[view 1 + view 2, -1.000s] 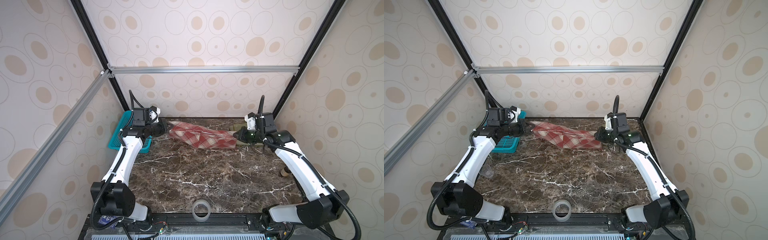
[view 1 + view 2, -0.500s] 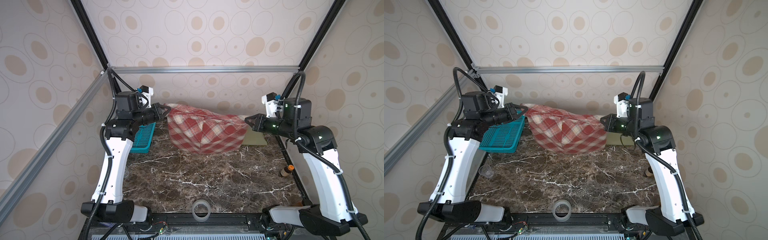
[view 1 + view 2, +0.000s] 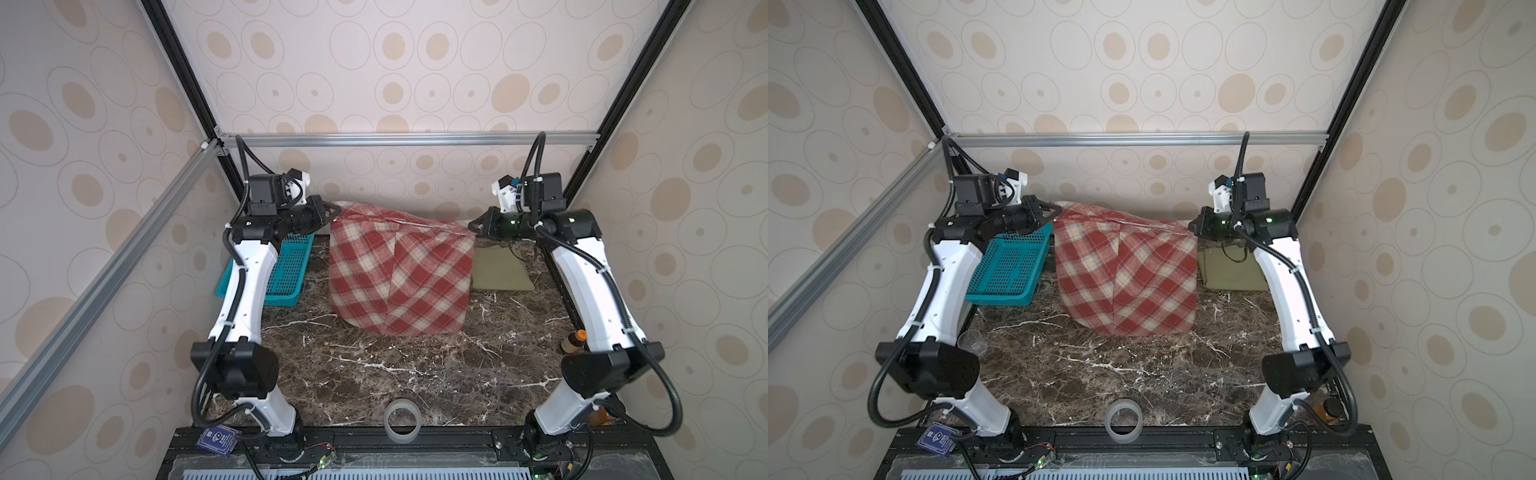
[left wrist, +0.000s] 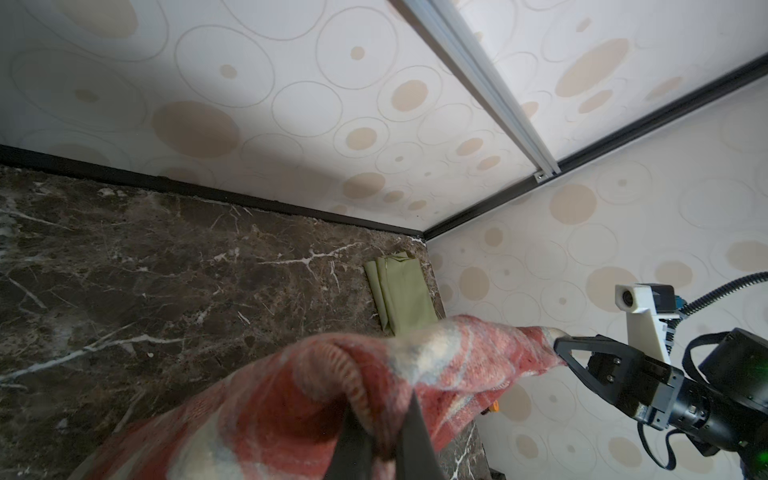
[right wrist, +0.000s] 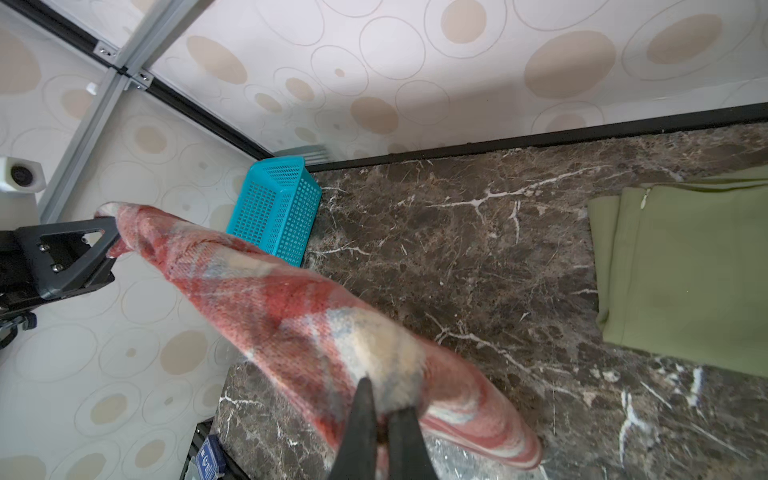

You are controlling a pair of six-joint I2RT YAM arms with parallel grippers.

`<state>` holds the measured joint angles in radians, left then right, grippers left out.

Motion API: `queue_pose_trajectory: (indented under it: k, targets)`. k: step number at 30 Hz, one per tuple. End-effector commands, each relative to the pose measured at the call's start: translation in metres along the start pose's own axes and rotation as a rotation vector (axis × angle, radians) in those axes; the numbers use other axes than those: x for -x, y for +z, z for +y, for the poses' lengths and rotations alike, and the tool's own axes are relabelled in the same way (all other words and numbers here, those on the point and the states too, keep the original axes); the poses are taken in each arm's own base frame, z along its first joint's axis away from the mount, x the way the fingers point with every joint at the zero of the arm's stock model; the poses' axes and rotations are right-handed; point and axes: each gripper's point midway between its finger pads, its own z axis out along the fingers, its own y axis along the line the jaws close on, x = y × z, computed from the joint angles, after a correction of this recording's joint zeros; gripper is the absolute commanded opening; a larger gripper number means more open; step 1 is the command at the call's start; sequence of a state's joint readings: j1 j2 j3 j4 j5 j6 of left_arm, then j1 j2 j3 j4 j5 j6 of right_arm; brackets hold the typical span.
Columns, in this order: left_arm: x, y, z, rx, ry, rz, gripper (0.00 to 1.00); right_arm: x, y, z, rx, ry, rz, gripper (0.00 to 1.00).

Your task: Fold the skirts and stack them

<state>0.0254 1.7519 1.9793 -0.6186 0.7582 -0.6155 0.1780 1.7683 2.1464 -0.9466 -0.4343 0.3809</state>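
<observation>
Plaid skirt (image 3: 399, 274) hoisted from desk (image 3: 374, 374) since second ago, top edge stretched left-right; left jaws, right jaws each clamp corner. Folded green skirt (image 3: 500, 270) lies below right jaws.

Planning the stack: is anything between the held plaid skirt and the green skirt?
Nothing visible. The plaid skirt hangs from the left gripper and right gripper; the green skirt lies folded just right of it.
</observation>
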Motion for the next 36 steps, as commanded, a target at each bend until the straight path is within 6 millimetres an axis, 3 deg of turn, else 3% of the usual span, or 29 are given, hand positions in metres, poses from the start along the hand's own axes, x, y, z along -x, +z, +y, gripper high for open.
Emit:
queue_pose_trajectory:
  k: [1, 4, 6, 8, 10, 11, 13, 16, 21, 23, 25, 29, 30, 33, 36]
  targets:
    - [0.097, -0.045, 0.018, 0.137, 0.081, -0.315, 0.0, 0.049, -0.028, -0.032, -0.133, -0.013, -0.139, 0.0]
    - [0.115, -0.048, 0.006, 0.118, 0.106, -0.347, 0.0, 0.069, -0.03, -0.023, -0.113, -0.04, -0.178, 0.0]
    - [0.114, -0.05, 0.001, 0.1, 0.11, -0.356, 0.0, 0.072, -0.033, -0.018, -0.093, -0.046, -0.185, 0.0]
    - [0.104, -0.05, 0.0, 0.088, 0.108, -0.335, 0.0, 0.063, -0.029, -0.015, -0.065, -0.043, -0.156, 0.0]
    - [0.081, -0.046, 0.014, 0.113, 0.09, -0.291, 0.0, 0.044, -0.019, -0.02, -0.064, -0.031, -0.108, 0.0]
    - [0.066, -0.045, 0.018, 0.121, 0.086, -0.272, 0.0, 0.025, -0.007, -0.028, -0.07, -0.019, -0.064, 0.0]
    - [0.025, -0.038, 0.039, 0.145, 0.054, -0.203, 0.0, -0.01, 0.009, -0.04, -0.077, 0.007, -0.011, 0.0]
    - [-0.054, -0.029, 0.084, 0.203, -0.047, -0.096, 0.0, -0.08, 0.035, -0.068, -0.099, 0.09, 0.08, 0.0]
    - [-0.209, -0.028, 0.161, 0.338, -0.234, 0.119, 0.0, -0.221, 0.067, -0.116, -0.169, 0.223, 0.251, 0.0]
    - [-0.257, -0.033, 0.178, 0.37, -0.288, 0.192, 0.0, -0.269, 0.071, -0.133, -0.214, 0.264, 0.303, 0.0]
    - [-0.289, -0.042, 0.191, 0.422, -0.31, 0.25, 0.0, -0.299, 0.072, -0.141, -0.228, 0.298, 0.327, 0.0]
    - [-0.313, -0.057, 0.197, 0.474, -0.303, 0.306, 0.0, -0.332, 0.07, -0.144, -0.253, 0.285, 0.351, 0.0]
    - [-0.316, -0.059, 0.196, 0.475, -0.299, 0.323, 0.03, -0.336, 0.069, -0.145, -0.263, 0.281, 0.362, 0.09]
    - [-0.326, -0.07, 0.196, 0.515, -0.287, 0.384, 0.26, -0.343, 0.063, -0.144, -0.283, 0.273, 0.395, 0.37]
    - [-0.318, -0.082, 0.194, 0.576, -0.242, 0.392, 0.32, -0.338, 0.054, -0.137, -0.284, 0.261, 0.384, 0.48]
